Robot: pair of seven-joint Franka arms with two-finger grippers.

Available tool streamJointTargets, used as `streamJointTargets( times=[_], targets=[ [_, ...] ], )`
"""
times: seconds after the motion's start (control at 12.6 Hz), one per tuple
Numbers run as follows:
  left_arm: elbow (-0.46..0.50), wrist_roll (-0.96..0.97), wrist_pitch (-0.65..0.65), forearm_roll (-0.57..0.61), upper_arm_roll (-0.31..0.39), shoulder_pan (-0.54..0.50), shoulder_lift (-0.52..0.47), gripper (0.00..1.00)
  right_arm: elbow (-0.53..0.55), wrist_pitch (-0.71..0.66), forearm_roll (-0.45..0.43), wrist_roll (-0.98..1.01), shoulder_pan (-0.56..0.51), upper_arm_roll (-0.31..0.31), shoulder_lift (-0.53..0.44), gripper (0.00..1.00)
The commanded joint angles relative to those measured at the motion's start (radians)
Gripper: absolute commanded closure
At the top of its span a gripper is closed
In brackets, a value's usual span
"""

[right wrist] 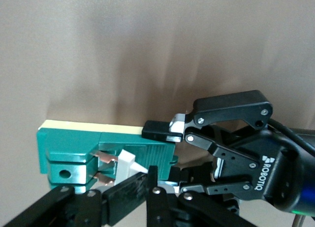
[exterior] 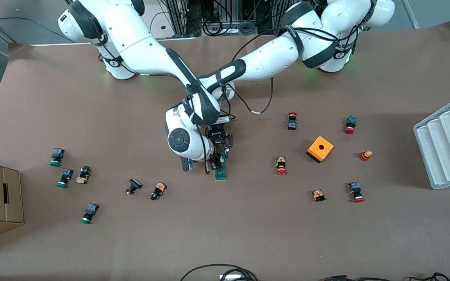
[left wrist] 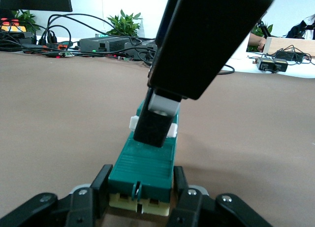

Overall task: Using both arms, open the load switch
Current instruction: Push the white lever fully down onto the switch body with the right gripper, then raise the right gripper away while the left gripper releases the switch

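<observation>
The load switch (exterior: 221, 171), a slim dark-green ribbed plastic block with a cream underside, lies near the middle of the brown matte worktop (exterior: 248, 234), well clear of every edge; the left gripper (left wrist: 141, 187) is part open around the block's flanks at the end farther from the front camera; the right gripper (right wrist: 137, 174) is closed on the small white end piece (right wrist: 129, 164), its black fingers angled down over the block; copper contacts show in the exposed slot; an orange box (exterior: 320, 148) with a round hole sits toward the left arm's end.
</observation>
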State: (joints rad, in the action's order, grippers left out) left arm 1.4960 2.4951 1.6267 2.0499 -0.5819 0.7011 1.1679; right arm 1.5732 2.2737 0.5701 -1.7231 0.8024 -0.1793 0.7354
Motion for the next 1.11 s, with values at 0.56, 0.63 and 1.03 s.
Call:
streamJointTargets(
  times=[0.56, 0.63, 1.03],
  targets=[
    [0.016, 0.018, 0.018, -0.002, 0.002, -0.008, 0.007, 0.43, -0.036, -0.081, -0.013, 0.000, -0.061, -0.008, -0.077, 0.00],
    [0.015, 0.018, 0.018, -0.002, 0.002, -0.008, 0.007, 0.43, -0.036, -0.092, -0.022, 0.003, -0.072, -0.009, -0.106, 0.00],
    [0.012, 0.011, 0.019, -0.005, 0.001, -0.011, 0.003, 0.00, -0.022, -0.192, -0.208, 0.179, -0.110, -0.019, -0.252, 0.00]
  ],
)
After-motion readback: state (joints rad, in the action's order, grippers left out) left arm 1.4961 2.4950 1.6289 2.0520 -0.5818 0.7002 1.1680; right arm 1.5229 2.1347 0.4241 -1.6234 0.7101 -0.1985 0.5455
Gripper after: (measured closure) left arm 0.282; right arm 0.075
